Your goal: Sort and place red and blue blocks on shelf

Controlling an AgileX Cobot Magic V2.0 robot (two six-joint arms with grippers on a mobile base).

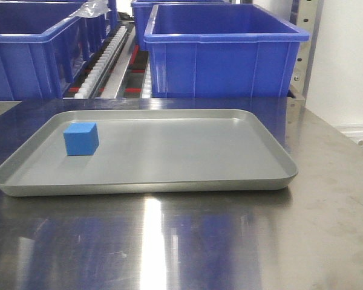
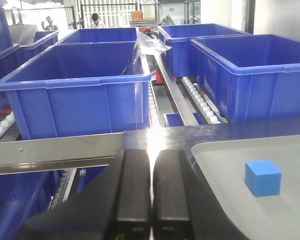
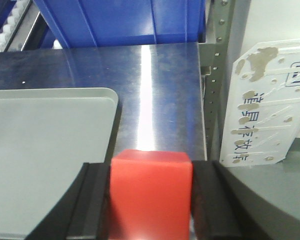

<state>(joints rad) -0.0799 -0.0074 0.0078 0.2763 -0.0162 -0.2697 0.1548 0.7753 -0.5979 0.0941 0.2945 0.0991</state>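
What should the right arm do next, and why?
Probably carry the red block forward toward the shelf: the right gripper is shut on it over the steel tabletop beside the tray, while the blue block sits on the tray.

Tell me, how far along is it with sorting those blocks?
No block shows on the shelf yet. In hand: the right gripper is shut on the red block. Left to do: the blue block sits on the tray, with the left gripper shut and empty.
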